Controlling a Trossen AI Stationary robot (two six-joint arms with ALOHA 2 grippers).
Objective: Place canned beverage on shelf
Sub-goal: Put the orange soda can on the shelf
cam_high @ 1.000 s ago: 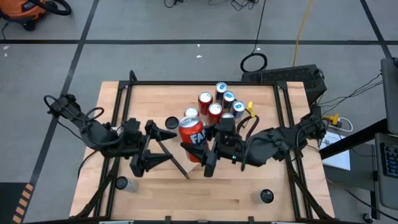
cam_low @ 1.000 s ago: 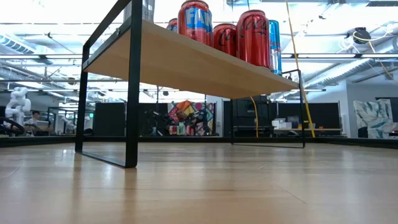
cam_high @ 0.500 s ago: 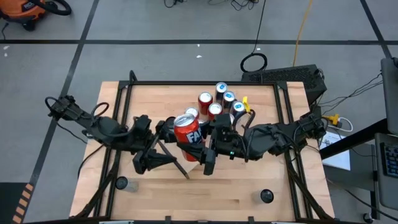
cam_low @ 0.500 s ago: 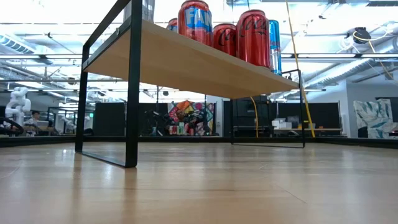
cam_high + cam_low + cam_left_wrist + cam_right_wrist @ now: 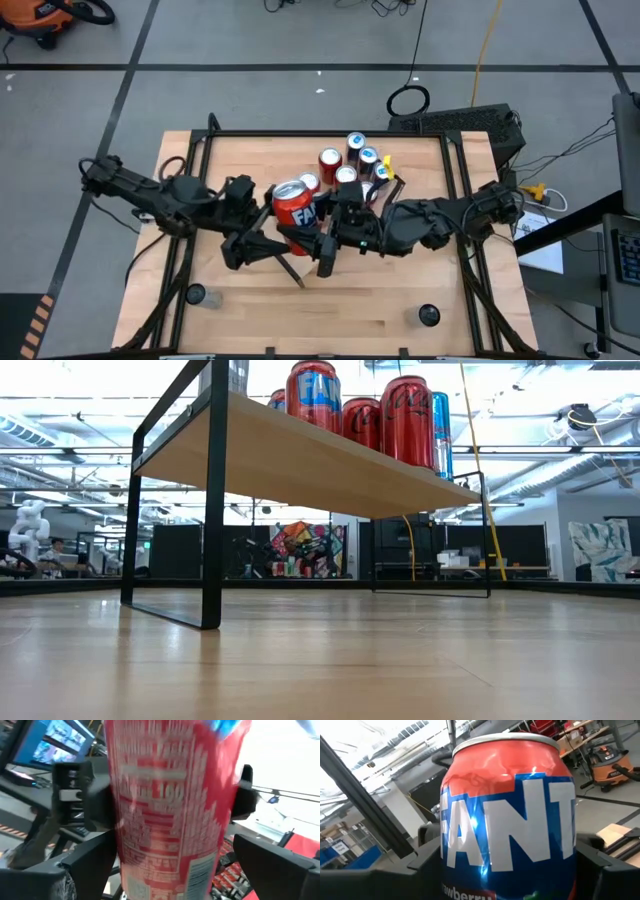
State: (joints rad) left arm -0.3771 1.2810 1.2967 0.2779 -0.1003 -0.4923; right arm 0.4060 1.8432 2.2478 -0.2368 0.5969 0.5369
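Right tool (image 5: pixel 322 243) is clamped on the red Fanta can (image 5: pixel 292 206), held above the middle of the worktop (image 5: pixel 380 310) — just beside the cans (image 5: pixel 348 160) standing on the shelf (image 5: pixel 300 460). Left tool (image 5: pixel 262 243) is spread open around the same can.

We see a grey concrete floor (image 5: pixel 250 40) crossed by dark tape lines (image 5: pixel 300 67), an orange shop vacuum (image 5: pixel 45 18) off the table's far left corner, and a yellow cable (image 5: pixel 487 40) running past its far right corner. Level view: open workshop, bright ceiling lights (image 5: pixel 90 380), dark partitions (image 5: pixel 190 550), a colourful mural (image 5: pixel 300 545).
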